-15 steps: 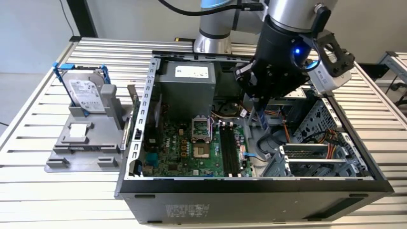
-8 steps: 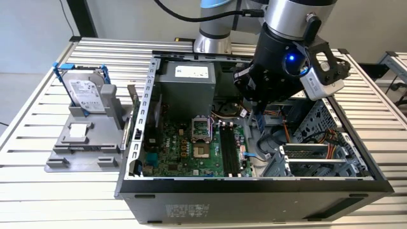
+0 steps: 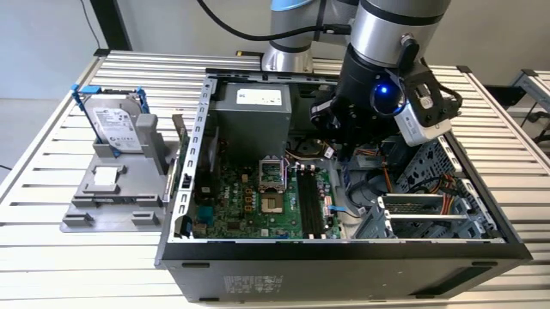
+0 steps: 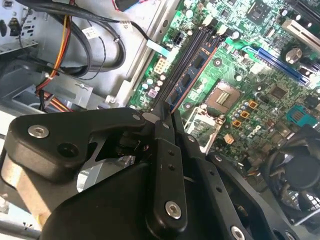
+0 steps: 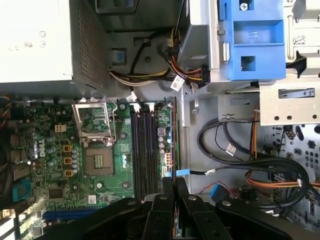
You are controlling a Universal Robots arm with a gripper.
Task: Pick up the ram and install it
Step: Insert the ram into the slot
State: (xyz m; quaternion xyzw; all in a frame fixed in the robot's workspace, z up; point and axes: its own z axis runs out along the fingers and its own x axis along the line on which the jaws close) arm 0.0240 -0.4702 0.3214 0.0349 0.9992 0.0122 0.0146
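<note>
Long, thin dark circuit-board ram point(image 4: 195, 67) with a row of black chips: being gripped at one end by the jaws, which are clenched on its two faces, and reaching out from them in the second wrist view. Hanging low over the green motherboard point(image 5: 107, 185), running in line with the long black plastic memory slots point(image 5: 143, 150). Directly above them or just beside them, and touching or not, cannot tell.

Sitting beside the slots: square silver processor socket point(image 5: 97, 160). Sitting past the slots' far end: grey metal power supply box point(image 3: 249, 112). Trailing beside the motherboard: loose black, orange and yellow cables point(image 5: 240, 165).

Enclosing all of the above: open dark desktop computer case point(image 3: 344, 264), lying on its side on the slatted metal counter point(image 3: 51, 167). Reaching down into it: silver and black robot arm point(image 3: 387, 32).

Standing upright on the counter at the exterior view's left of the case, well apart from the jaws: silver hard drive in a blue frame point(image 3: 116, 122), sitting in a grey plastic holder point(image 3: 107, 193).
</note>
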